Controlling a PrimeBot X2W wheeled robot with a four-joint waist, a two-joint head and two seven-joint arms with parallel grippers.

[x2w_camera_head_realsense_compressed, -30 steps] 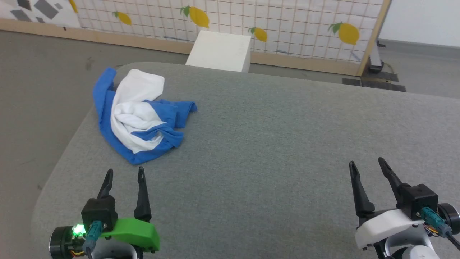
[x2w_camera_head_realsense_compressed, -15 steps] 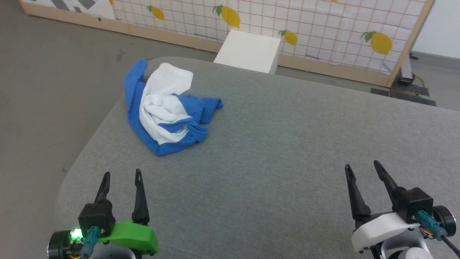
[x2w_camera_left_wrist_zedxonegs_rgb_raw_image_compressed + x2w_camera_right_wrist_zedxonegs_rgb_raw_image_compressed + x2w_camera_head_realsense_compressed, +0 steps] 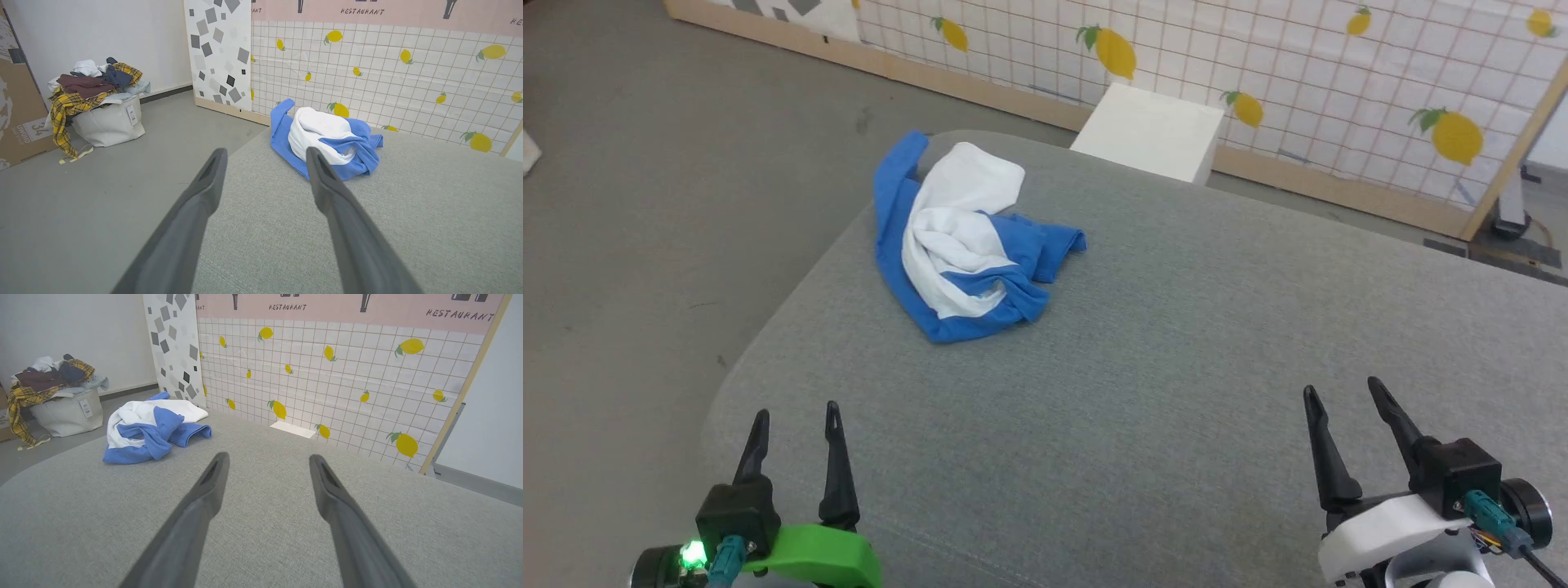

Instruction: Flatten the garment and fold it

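Blue-white garment [image 3: 956,237] lies near table [image 3: 1176,343] edge; left end effector [image 3: 796,408], right end effector [image 3: 1341,385] wide.

Staged lab or test set: freestanding wood-framed backdrop [image 3: 347,367] of printed lemon tiles at twelve o'clock, "RESTAURANT" lettering [image 3: 288,307] along its top; bare white wall [image 3: 102,32], plain grey floor [image 3: 81,212]; tote [image 3: 108,124] heaped with spare clothes at ten o'clock beside a cardboard box [image 3: 16,102]; cloth-covered grey surface [image 3: 1143,392] in front.

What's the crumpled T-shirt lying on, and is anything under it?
The garment lies on the grey table, near its far left corner. Anything beneath its folds is hidden.
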